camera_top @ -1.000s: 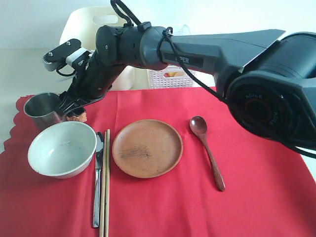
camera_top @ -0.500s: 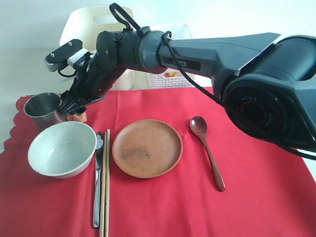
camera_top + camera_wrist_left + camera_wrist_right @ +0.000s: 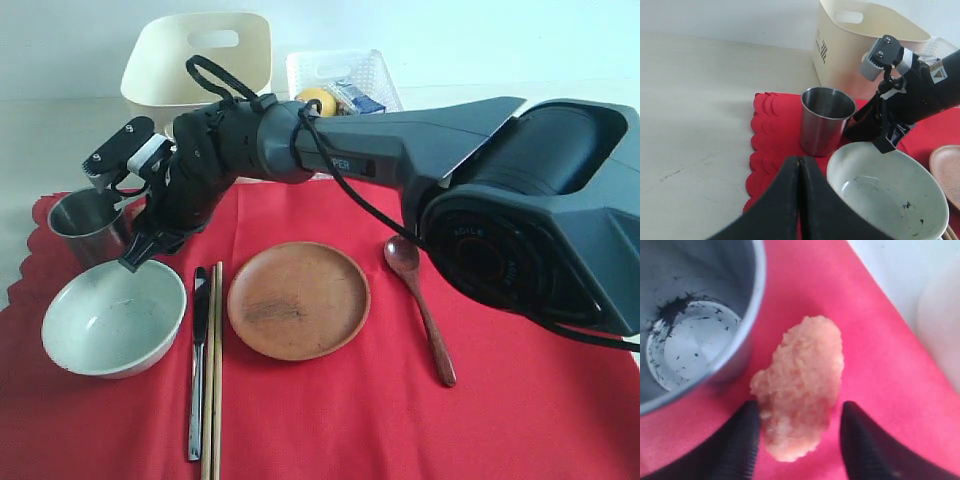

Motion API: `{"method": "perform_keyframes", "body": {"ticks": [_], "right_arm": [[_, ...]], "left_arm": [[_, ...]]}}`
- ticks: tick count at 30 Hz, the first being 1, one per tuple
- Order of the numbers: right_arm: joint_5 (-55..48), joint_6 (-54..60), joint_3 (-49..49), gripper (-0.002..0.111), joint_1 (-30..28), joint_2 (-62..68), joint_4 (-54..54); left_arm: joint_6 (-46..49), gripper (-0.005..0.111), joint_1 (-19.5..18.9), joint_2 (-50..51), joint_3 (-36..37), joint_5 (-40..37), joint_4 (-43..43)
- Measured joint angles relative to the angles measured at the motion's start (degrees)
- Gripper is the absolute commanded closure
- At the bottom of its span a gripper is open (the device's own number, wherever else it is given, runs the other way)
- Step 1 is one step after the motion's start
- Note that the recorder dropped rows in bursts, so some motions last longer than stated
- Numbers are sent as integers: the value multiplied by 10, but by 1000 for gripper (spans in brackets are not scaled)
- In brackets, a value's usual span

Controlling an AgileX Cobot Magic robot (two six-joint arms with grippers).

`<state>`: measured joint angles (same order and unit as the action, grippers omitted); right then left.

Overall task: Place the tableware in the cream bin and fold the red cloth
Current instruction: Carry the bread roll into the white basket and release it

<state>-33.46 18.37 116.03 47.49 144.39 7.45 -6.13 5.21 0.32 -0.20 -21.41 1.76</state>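
On the red cloth lie a pale bowl, a steel cup, a brown plate, a wooden spoon, a knife and chopsticks. My right gripper reaches across to the gap between cup and bowl. In the right wrist view it stands open astride a pinkish food lump beside the cup; one finger touches the lump, the other is apart. My left gripper is shut and empty, near the cloth's scalloped edge. The cream bin stands behind.
A white lattice basket with food items sits right of the cream bin. The right arm's long dark body spans the back of the cloth, above the plate. Bare table lies left of the cloth.
The right arm has come down, uncovering the bin and basket, and its jaws have narrowed around the lump. The bowl has shifted a little left and toward the front.
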Motion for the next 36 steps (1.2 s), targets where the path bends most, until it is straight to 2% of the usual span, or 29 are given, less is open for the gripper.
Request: {"method": "perform_keyframes", "body": {"ticks": [3,5,24,30,36], "right_arm": [[1,-10,0,101,0,0,-10],[0,-17,0,108,0,0,-14],[-141,-31,0,108,-19,-144,-44],[-166,-31,0,108,-50,-213,-44],[-184,-31,0,108,-105,-264,-44]], "left_arm": [[0,107,0,0,0,0,0],[0,107,0,0,0,0,0],[0,107,0,0,0,0,0],[0,107,0,0,0,0,0],[0,107,0,0,0,0,0]]}}
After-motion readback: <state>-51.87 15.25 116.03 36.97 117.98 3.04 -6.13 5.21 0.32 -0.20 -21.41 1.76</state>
